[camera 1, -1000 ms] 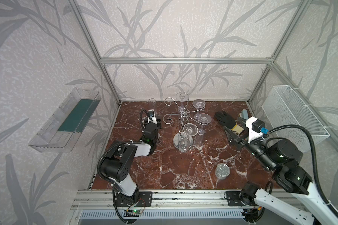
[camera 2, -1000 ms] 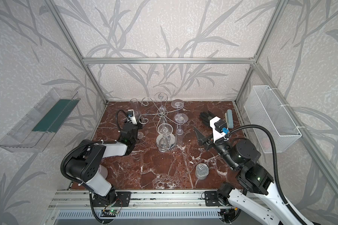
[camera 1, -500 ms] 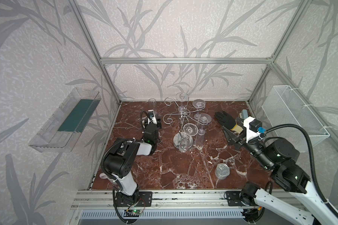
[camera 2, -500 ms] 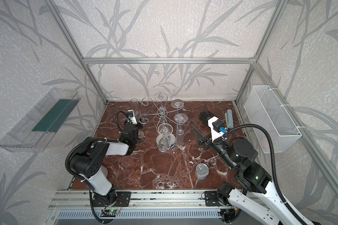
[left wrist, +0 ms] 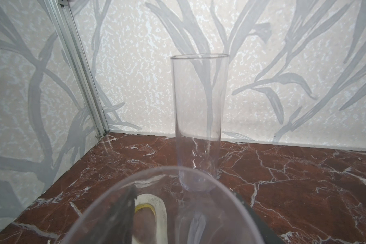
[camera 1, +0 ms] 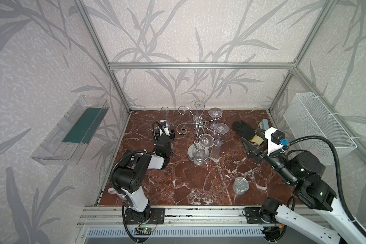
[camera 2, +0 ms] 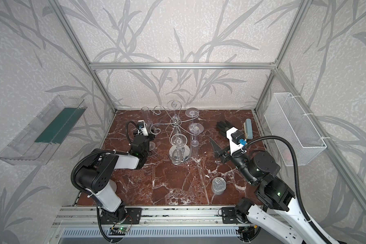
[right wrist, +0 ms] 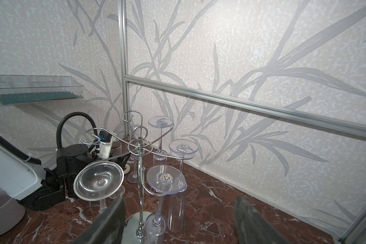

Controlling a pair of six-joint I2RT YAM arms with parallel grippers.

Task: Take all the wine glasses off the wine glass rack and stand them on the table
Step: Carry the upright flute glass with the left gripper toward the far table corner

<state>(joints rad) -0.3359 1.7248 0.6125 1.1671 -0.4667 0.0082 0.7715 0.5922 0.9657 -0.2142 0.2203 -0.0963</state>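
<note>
Chrome wire makes up the wine glass rack (camera 1: 197,124), which stands on its round mirrored base at the middle of the red marble table (camera 1: 190,186), towards the far side. Four clear stemmed glasses (camera 1: 205,140) hang upside down from its curled arms, on the near, right and far sides.

Left of the rack, one wine glass (left wrist: 163,205) stands upright off it, its foot (camera 2: 151,145) seemingly on the table. The left gripper (left wrist: 186,213) has a finger on each side of the bowl. Whether the fingers press the glass or stand just clear of it cannot be told. Just beyond, near the far left corner, stands a tall straight tumbler (left wrist: 199,122).

The right gripper (right wrist: 180,221) sits well right of the rack and faces it, fingers spread wide with nothing between them. A black glove (camera 1: 242,130) lies beside it on the far side, and a small tin can (camera 1: 240,185) stands nearer the front edge.
</note>
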